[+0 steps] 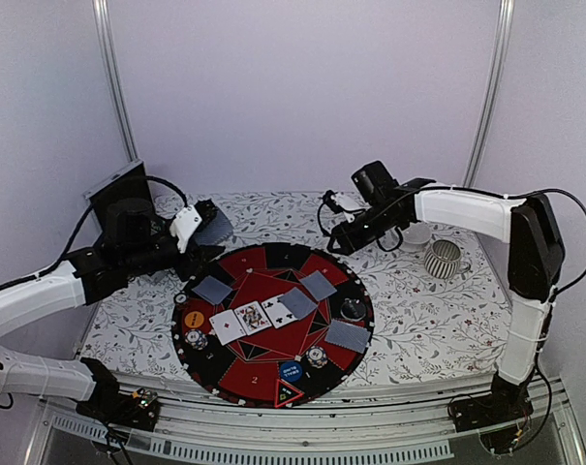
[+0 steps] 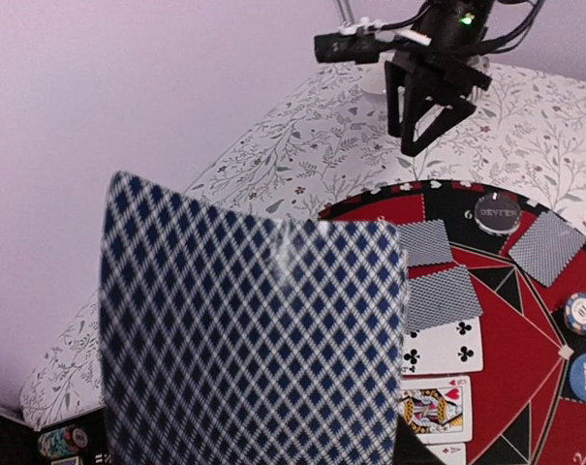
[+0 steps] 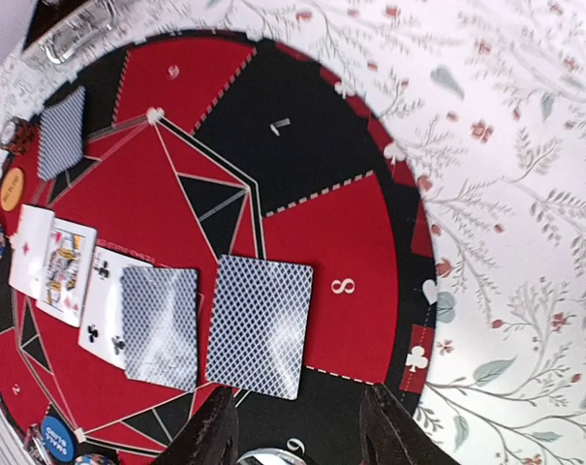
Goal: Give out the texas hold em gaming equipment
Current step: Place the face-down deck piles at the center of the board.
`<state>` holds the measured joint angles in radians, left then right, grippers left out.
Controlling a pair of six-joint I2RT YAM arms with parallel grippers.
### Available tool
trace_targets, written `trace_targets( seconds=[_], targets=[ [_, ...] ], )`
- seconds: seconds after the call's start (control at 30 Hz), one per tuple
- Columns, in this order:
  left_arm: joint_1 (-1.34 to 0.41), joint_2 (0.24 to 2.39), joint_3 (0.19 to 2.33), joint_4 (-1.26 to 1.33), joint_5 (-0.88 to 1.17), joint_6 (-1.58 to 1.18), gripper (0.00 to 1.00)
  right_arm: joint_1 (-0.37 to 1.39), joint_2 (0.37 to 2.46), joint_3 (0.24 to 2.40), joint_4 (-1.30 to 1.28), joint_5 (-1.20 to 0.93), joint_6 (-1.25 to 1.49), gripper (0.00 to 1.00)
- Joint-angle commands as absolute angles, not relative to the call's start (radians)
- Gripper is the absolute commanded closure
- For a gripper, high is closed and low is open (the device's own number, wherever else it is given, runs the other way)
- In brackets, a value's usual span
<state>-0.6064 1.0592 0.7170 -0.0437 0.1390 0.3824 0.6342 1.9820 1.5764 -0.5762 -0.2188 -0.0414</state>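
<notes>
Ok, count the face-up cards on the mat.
3, in a row on the mat: a red-pip card, a court card and a clubs card tucked under a face-down card. More may hide under face-down cards.

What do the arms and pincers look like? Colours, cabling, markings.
Left arm and right arm: white shells, black joints, black cables looping outside. Left pincer: white housing, black tip. Right pincer: all black, tapered fingers, green light on its wrist. No markings legible.
</notes>
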Motion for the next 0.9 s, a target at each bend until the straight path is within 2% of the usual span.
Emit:
trace_targets(
  seconds=[0.0, 0.27, 0.43, 0.6, 0.67, 0.87],
  targets=[
    [-0.619, 1.002, 0.734, -0.067, -0.003, 0.181, 0.65, 0.637, 1.846, 1.535, -0.545, -0.210, -0.047, 0.53],
    [-0.627, 0.871, 0.678, -0.312, -0.344, -0.338, 0.68, 0.637, 1.685, 1.410, -0.492, -0.227, -0.036, 0.49],
    [-0.631, 0.881, 0.629, -0.497, -0.487, -0.553, 0.68, 0.637, 1.628, 1.335, -0.458, -0.226, -0.039, 0.48],
    [-0.620, 0.915, 0.550, -0.546, -0.538, -0.691, 0.64, 0.637, 1.569, 1.273, -0.423, -0.235, -0.053, 0.47],
    [-0.596, 0.915, 0.508, -0.541, -0.541, -0.763, 0.66, 0.637, 1.548, 1.255, -0.413, -0.252, -0.059, 0.47],
    [-0.505, 0.945, 0.368, -0.423, -0.410, -0.828, 0.65, 0.637, 1.502, 1.224, -0.398, -0.281, -0.051, 0.46]
  ],
)
